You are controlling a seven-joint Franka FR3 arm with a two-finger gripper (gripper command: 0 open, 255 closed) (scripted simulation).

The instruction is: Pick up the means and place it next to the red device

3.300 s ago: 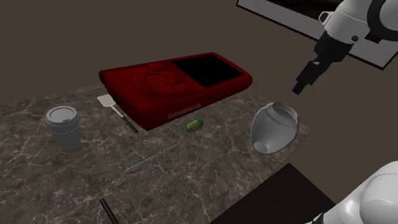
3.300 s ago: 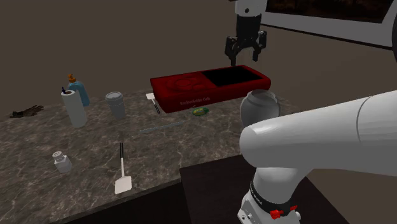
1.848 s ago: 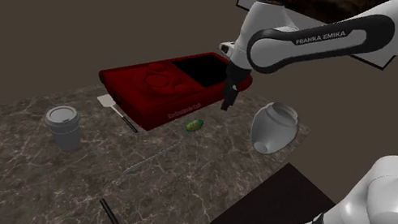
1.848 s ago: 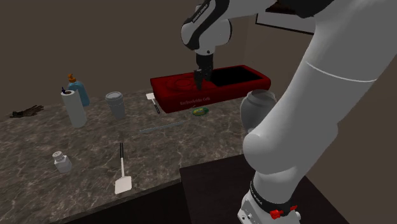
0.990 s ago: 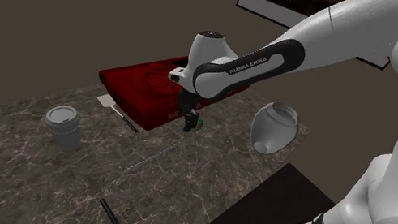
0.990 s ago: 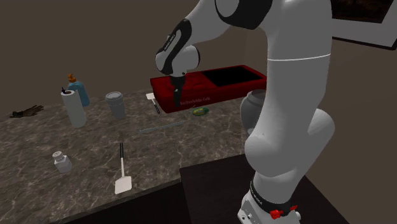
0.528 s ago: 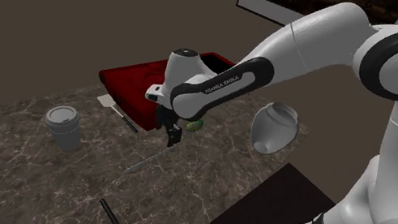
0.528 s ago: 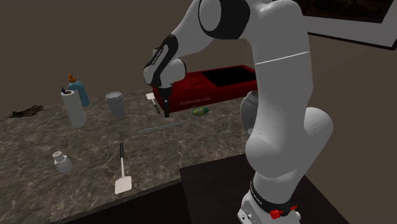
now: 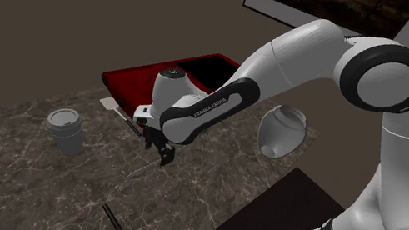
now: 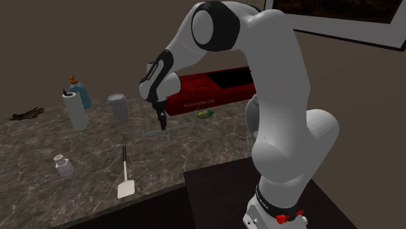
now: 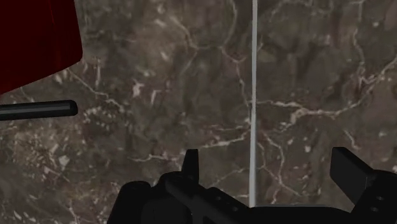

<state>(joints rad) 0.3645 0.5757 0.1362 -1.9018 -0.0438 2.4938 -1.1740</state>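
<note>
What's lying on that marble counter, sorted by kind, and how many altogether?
Spatulas: 2
Tall containers: 2
Lidded cup: 1
Vase: 1
Red device: 1
Thin rod: 1
Small green item: 1
Small grey item: 1
Dark bundle: 1
Total: 11

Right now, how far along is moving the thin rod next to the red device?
Approach looks done: the gripper hangs low over the thin grey rod, fingers open astride it. Nothing is held; the rod lies flat on the marble counter. Closing, lifting and placing it beside the red device remain.
</note>
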